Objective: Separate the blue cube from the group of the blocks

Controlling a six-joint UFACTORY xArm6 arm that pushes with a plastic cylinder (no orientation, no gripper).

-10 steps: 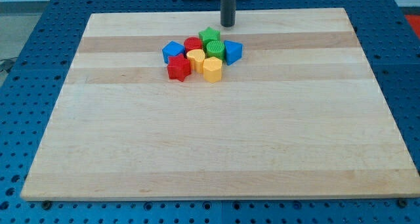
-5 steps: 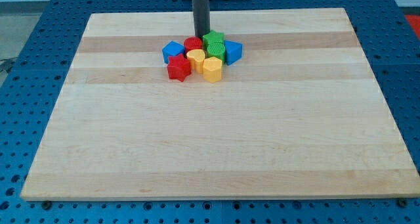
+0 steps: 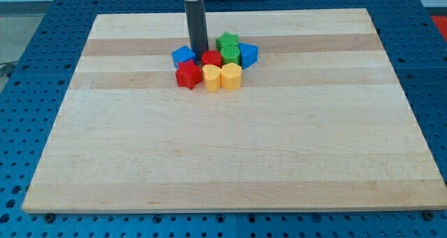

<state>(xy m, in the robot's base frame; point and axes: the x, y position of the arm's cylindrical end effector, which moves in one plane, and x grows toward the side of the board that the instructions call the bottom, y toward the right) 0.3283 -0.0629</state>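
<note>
Blue cube [image 3: 184, 56], small and plastic, at the view's left end of the bunch, near the top middle of the pale wooden board [image 3: 223, 147]. Pressed close to the red star block [image 3: 187, 75] just below it. Picked as the cube by its boxy look, though not fully sure, with another blue block [image 3: 248, 54] over at the view's right end of the bunch.

In between: a red round block [image 3: 211, 58], two yellow blocks [image 3: 211, 77] [image 3: 231, 76] side by side along the bottom, a green star [image 3: 225, 40] at the top and a green blocky one [image 3: 229, 54] under it. All packed tight.

My tip [image 3: 200, 51] down at board height, right in the gap between the blue cube and the red round block, just beside both. Touching or not: too close to tell. Nothing on this tool to spread or squeeze, just a straight dark rod, holding nothing.

Probably moving through there for a good reason: like a wedge, ready for a shove toward the view's left, away from the rest.

No long side on a cube, all sides about the same. Seems turned a little, one corner toward the view's left. Hard to say more.
</note>
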